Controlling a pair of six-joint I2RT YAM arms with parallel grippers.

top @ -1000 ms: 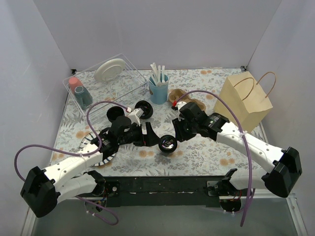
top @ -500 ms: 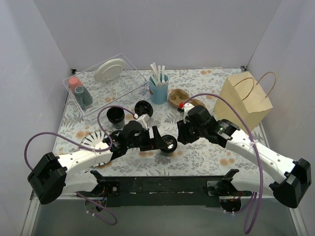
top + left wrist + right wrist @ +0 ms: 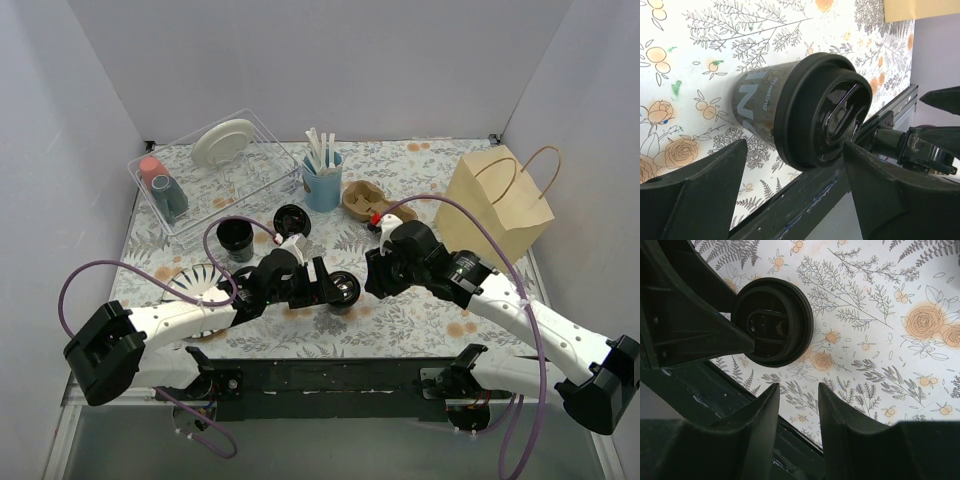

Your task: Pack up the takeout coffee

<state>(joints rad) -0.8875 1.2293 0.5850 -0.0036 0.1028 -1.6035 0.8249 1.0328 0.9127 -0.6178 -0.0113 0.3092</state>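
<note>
Top: cup [image 3: 343,291] upright on table [image 3: 420,322] near front edge; bag [image 3: 497,200] well apart, far right. Left gripper [image 3: 336,289] straddles cup; right gripper [image 3: 373,278] just beside.
Left wrist: jaws wide either side of cup, no grip seen. Likely light, thin-walled, crushable; take body below lid, gently.
Right wrist: jaws part open, empty.

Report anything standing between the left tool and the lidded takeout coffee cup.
Nothing visible does; the takeout coffee cup sits directly between the open fingers of the left tool.
</note>
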